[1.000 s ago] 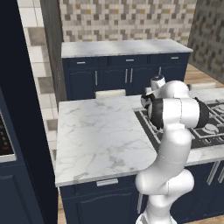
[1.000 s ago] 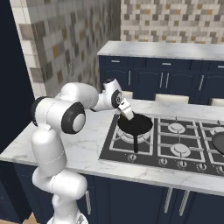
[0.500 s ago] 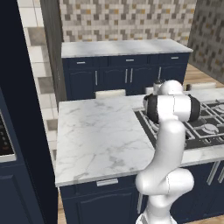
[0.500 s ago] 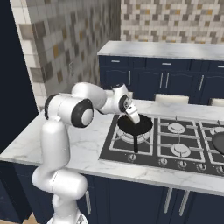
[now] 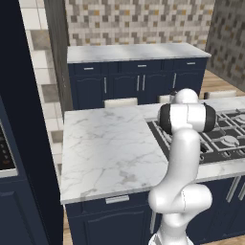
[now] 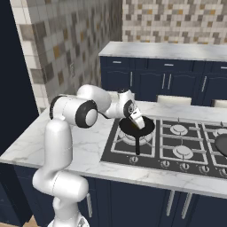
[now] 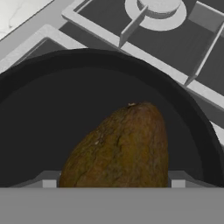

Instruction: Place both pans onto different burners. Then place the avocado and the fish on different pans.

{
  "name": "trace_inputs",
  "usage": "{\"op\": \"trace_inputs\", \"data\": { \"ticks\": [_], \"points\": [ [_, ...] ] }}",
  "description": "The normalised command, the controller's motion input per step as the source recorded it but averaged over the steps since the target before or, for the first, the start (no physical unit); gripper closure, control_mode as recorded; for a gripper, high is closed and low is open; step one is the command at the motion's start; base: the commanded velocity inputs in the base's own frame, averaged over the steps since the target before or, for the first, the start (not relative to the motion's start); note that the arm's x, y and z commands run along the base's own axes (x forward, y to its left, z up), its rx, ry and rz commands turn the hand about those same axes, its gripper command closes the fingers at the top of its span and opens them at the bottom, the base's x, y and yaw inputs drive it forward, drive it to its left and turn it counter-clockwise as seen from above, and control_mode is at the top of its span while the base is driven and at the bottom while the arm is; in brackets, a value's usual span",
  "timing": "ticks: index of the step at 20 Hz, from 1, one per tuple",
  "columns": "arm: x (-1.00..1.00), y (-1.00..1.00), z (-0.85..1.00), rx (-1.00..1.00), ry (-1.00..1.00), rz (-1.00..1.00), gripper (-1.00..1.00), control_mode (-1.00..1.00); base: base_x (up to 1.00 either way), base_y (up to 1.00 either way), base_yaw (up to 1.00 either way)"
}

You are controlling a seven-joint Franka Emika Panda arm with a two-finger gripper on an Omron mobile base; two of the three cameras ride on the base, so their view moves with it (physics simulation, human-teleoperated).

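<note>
Avocado (image 7: 120, 146) between gripper (image 6: 138, 123) tips (spread wide); pan (image 7: 52, 100) beneath

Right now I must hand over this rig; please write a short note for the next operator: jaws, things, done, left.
Gripper: jaws wide, over the left pan; whether they touch the avocado is unclear.
Avocado: in the hand view, over or in that pan.
Left pan: on a left burner of the cooktop. Second pan: at the cooktop's right edge, partly cut off.
Done: left pan placed; avocado at it.
Left: confirm the release, check the second pan, place the fish.
</note>
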Motion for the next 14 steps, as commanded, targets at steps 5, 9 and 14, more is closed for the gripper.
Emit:
{"op": "trace_inputs", "data": {
  "ticks": [5,9,14],
  "points": [
    [0.1,-0.14,-0.29,0.0,0.0,-0.01,-1.0,-1.0,0.0,0.0,0.0],
    [-0.03,-0.28,0.15,0.0,-0.03,0.0,-1.0,-1.0,0.0,0.0,0.0],
    [-0.09,-0.22,0.27,0.0,-0.04,0.0,-1.0,-1.0,0.0,0.0,0.0]
  ]
}}
